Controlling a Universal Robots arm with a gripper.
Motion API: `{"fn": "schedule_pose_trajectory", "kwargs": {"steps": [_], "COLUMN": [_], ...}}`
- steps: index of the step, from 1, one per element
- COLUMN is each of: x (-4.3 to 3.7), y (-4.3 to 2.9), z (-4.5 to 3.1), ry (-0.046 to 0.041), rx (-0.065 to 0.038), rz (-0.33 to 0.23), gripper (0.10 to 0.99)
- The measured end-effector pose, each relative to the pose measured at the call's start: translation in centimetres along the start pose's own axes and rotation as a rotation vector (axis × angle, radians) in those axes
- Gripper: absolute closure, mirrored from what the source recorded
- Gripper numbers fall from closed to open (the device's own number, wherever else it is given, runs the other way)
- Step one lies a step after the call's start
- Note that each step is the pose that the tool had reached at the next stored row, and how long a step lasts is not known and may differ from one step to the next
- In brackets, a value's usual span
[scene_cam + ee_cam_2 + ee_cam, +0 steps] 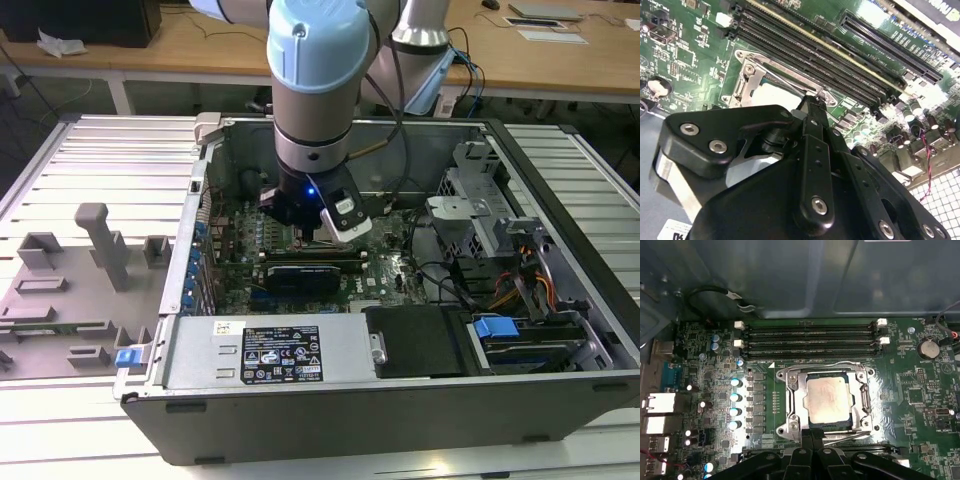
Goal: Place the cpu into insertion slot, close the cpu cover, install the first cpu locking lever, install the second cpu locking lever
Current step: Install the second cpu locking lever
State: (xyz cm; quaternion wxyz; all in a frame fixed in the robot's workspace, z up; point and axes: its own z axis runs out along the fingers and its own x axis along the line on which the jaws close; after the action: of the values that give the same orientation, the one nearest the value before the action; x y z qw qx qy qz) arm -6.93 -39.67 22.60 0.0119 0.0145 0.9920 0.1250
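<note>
The cpu (pixel 827 400) sits in the slot (pixel 790 405) under the closed cover (pixel 799 401); the tool (pixel 812 436), fingers together, presses at its edge to seat a lever.

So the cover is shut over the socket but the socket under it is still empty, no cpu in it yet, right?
Not quite. The cpu cover does lie flat over the insertion slot, but the slot is not empty: the first wrist view shows the cpu, its dull silver top filling the cover's window. The end effector sits at the socket's edge.
</note>
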Motion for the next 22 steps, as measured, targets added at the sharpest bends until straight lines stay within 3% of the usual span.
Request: {"fn": "schedule_pose_trajectory", "kwargs": {"steps": [8, 10, 11, 22], "x": [0.31, 0.47, 0.61, 1.41], "y": [-1.36, -1.91, -2.10, -2.36], "z": [0.15, 0.29, 0.55, 1.43], "ry": [0.0012, 0.0042, 0.0058, 0.0107], "rx": [-0.022, -0.058, -0.069, -0.076], "rz": [-0.002, -0.009, -0.013, -0.029], "gripper": [0.980, 0.980, 0.980, 0.980]}}
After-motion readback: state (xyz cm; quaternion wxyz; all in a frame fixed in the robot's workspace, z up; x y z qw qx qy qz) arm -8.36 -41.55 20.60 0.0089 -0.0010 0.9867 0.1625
